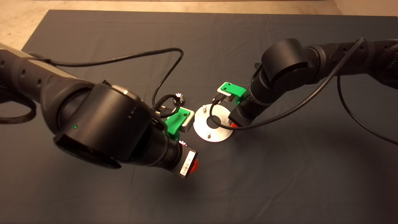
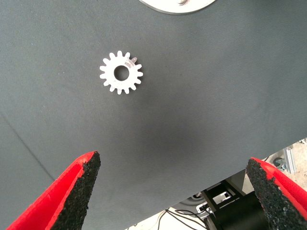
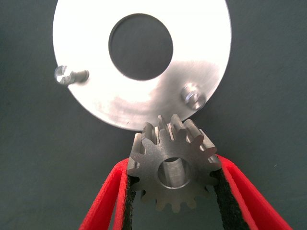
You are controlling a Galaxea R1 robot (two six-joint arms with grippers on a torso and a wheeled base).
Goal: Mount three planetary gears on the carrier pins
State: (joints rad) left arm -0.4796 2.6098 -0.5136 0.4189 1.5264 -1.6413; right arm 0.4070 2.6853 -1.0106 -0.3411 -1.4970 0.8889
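Dark matting covers the counter where the right pincer [image 3: 175,191] pinches a planetary gear [image 3: 173,165], bore upright, just beside the disc's [image 3: 201,28] nearest carrier pin [image 3: 193,95]. Spread wide, the left pincer [image 2: 172,191] hovers over a second gear [image 2: 122,73] lying flat.

Flat round silver metal disc [image 3: 144,103] with central hole lies on dark mat; short upright silver pins [image 3: 193,94] stand bare. One small grey toothed steel gear [image 3: 173,165] pinched between red fingers [image 3: 125,206] above disc edge. Second identical gear [image 2: 122,73] lies flat near disc; third [image 1: 179,98] beyond it.
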